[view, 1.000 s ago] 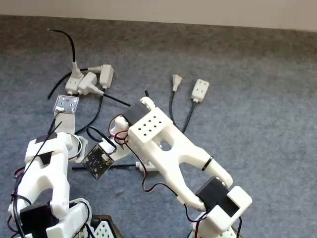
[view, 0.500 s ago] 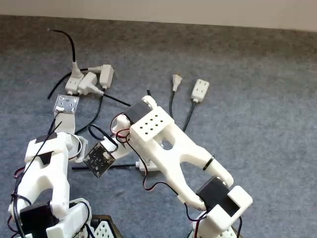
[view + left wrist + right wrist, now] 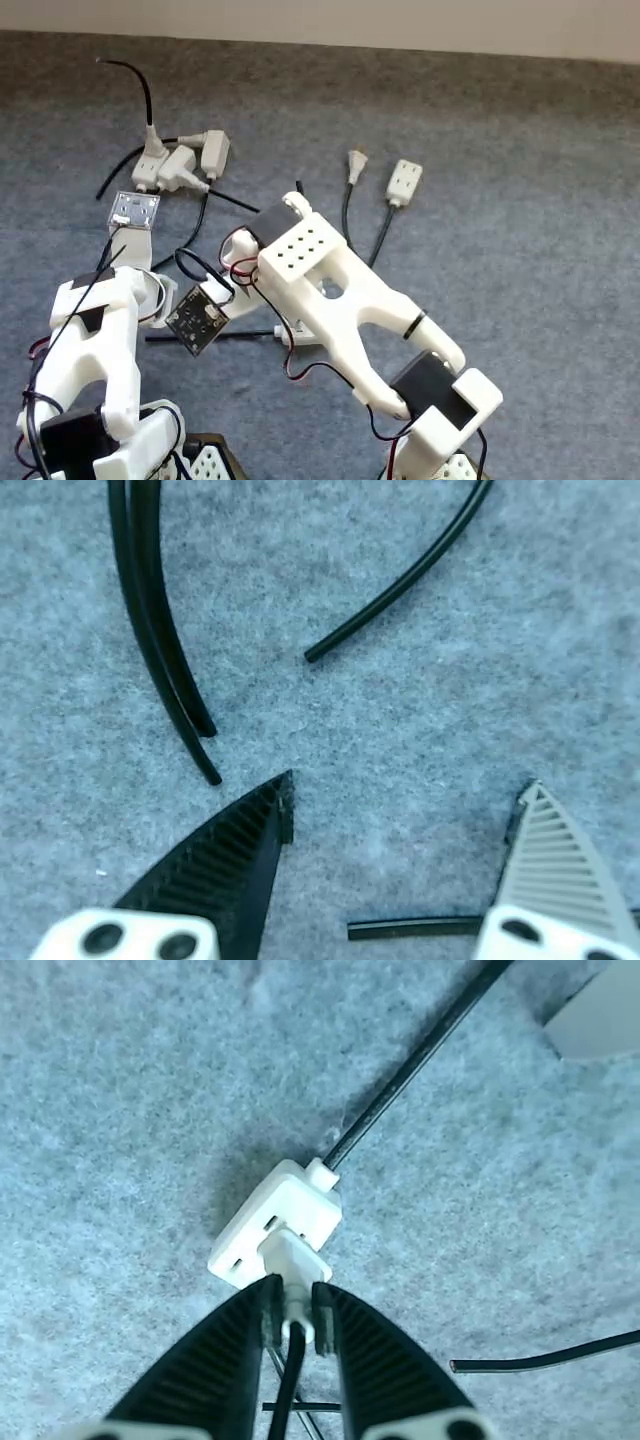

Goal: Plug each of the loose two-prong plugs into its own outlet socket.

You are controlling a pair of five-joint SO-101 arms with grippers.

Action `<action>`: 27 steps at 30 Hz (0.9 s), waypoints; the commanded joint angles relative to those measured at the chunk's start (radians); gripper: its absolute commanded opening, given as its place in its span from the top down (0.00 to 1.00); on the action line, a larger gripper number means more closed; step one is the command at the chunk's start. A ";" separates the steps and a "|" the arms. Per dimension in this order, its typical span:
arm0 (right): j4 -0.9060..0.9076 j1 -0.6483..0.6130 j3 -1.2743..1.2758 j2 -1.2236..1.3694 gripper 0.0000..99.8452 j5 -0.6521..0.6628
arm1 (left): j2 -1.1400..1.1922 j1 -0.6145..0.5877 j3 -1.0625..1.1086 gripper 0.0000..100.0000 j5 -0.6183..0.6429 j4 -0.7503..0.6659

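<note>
In the right wrist view my right gripper (image 3: 293,1305) is shut on a white two-prong plug (image 3: 290,1260). The plug's nose is pressed into a slot face of a white outlet socket (image 3: 272,1215) lying on the grey carpet, whose black cord (image 3: 420,1055) runs away from it. My left gripper (image 3: 408,790) hangs open just above bare carpet, with nothing between its fingers. In the high view another loose white plug (image 3: 355,160) and a free white socket (image 3: 404,182) lie side by side beyond the right arm (image 3: 330,285). The left arm (image 3: 95,340) stands at the near left.
A cluster of white sockets with plugs in them (image 3: 175,165) lies at the far left, with a black cord (image 3: 140,85) curling off it. Loose black cord ends (image 3: 160,650) cross the carpet under the left gripper. Open carpet lies to the right.
The right arm has hardly moved, with the plug still in its gripper. The left arm has kept still.
</note>
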 commanded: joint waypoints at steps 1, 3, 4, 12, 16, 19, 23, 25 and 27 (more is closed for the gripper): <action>0.050 0.008 -0.047 0.001 0.99 0.008 | 0.004 0.019 0.005 0.68 -0.014 -0.011; 0.074 0.012 -0.076 0.004 0.99 0.008 | 0.004 0.019 0.005 0.68 -0.014 -0.011; 0.087 0.012 -0.087 0.005 0.99 0.008 | 0.004 0.019 0.005 0.68 -0.014 -0.011; 0.062 0.010 -0.088 0.008 0.99 0.003 | 0.004 0.019 0.005 0.68 -0.014 -0.011; 0.051 0.008 -0.088 0.008 0.99 0.003 | 0.004 0.019 0.005 0.68 -0.014 -0.011; 0.051 0.008 -0.088 0.008 0.99 0.002 | 0.004 0.019 0.005 0.68 -0.014 -0.011; 0.051 0.007 -0.088 0.008 0.99 0.002 | 0.004 0.019 0.005 0.68 -0.014 -0.011; 0.051 0.007 -0.088 0.008 0.99 0.002 | 0.004 0.019 0.005 0.68 -0.014 -0.011; 0.051 0.005 -0.088 0.008 0.99 0.000 | 0.004 0.019 0.005 0.68 -0.014 -0.011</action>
